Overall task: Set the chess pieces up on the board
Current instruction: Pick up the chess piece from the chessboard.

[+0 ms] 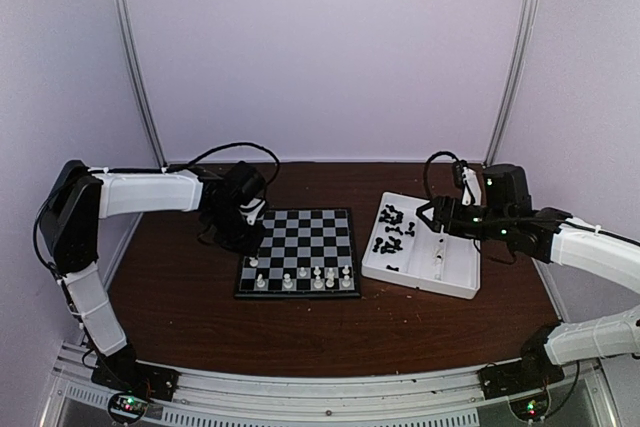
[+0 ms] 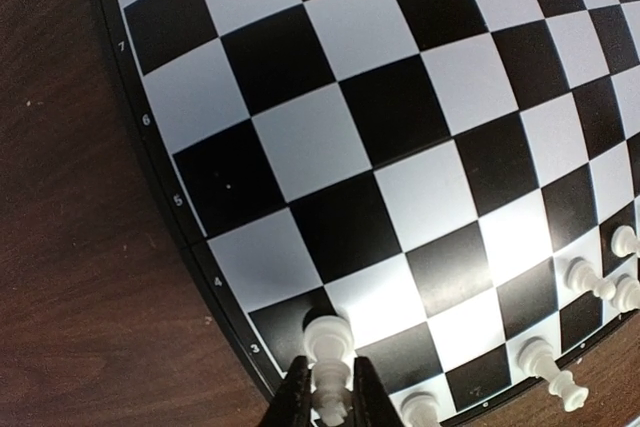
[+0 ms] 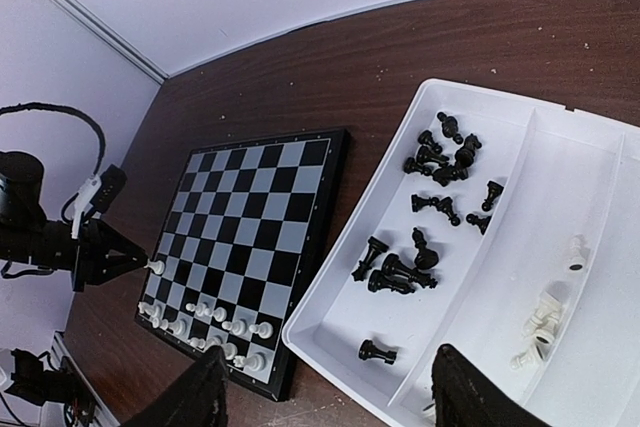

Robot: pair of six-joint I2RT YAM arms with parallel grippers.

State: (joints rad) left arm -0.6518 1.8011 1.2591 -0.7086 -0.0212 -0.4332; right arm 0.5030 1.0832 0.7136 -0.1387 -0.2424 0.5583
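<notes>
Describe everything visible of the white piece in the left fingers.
The white piece looks like glossy plastic: a wide round base, its upper body and head between the left fingers, which clamp both sides. It sits by the left edge of the board, at a black square near the 3, apart from the other white pieces.

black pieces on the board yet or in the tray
In the tray: black pieces lie in one compartment; the board holds only white ones.
</notes>
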